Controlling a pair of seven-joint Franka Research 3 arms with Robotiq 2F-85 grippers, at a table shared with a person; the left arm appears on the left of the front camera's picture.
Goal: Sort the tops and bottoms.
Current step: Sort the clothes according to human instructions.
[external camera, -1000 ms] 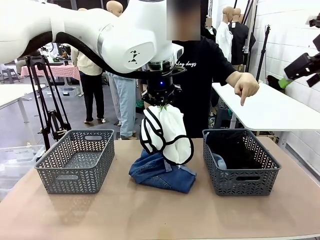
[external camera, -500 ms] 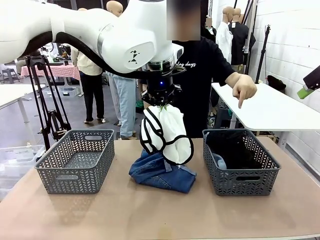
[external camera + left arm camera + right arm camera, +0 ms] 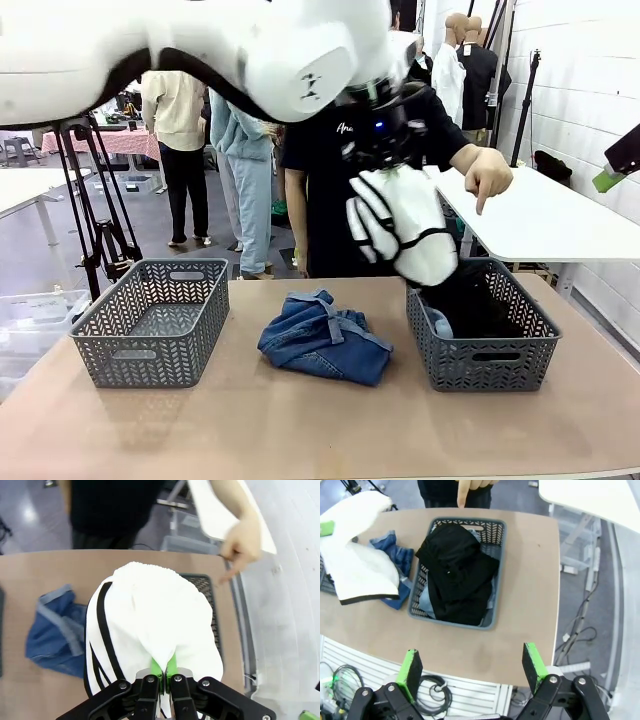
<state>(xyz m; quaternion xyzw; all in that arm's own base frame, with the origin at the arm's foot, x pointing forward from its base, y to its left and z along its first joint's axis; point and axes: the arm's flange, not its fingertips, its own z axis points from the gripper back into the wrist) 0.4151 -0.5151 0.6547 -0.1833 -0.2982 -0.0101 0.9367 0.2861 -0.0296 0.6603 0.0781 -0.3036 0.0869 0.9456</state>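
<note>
Brown tabletop [image 3: 300,430] stretched across a busy room, and two grey baskets sat on it, one at each side. You had your left tool [image 3: 163,667] shut tight on the white top with thin black edging [image 3: 405,225]. The top hung from the tool up in the air, over the left side of the right basket [image 3: 480,355]. It was bunched up and puffy, and its black lines ran down one side. Inside that basket lay the black top [image 3: 457,575], piled over some light blue denim [image 3: 437,322] that peeked out at the edge. The dark blue denim [image 3: 325,335] lay in a crumpled heap on the tabletop, between the right basket and the left basket [image 3: 150,335]. A person stood at the far side, and the person's hand [image 3: 490,180] pointed one finger down toward the right basket. Your right tool [image 3: 472,666] was high above the tabletop, looking down on that basket. Its two green pads [image 3: 412,667] stood wide apart, and it held nothing.
</note>
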